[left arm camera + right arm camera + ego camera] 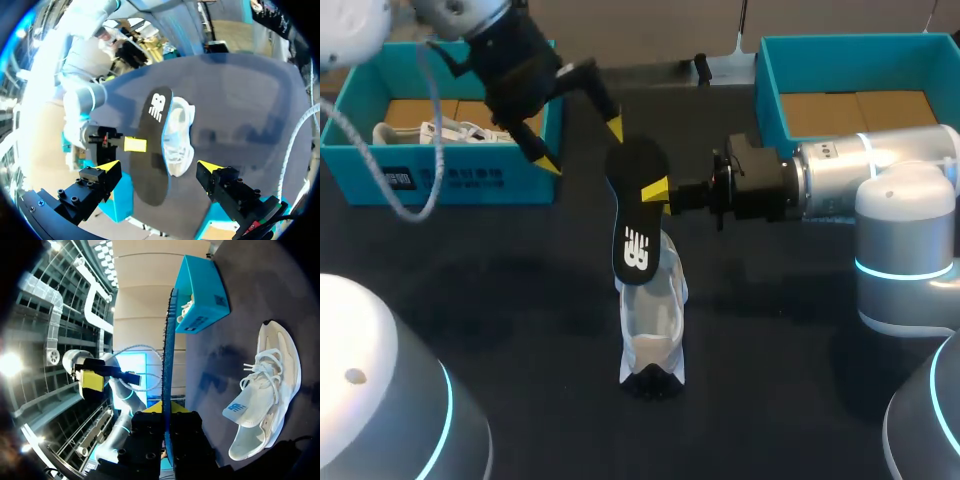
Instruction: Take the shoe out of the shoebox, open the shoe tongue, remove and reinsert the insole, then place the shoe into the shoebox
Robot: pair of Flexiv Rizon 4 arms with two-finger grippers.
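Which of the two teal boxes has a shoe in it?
The left box: a white shoe lies inside. The right box shows only bare cardboard.

The head camera is looking down from above and behind onto the dark bench (470,300). Each wrist camera is peering closely along its own jaws. All three are sharing the black insole (635,225) and white shoe (655,320).

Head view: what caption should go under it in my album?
Right tool grips the black insole above the white shoe; the open left tool hovers near a teal shoebox.
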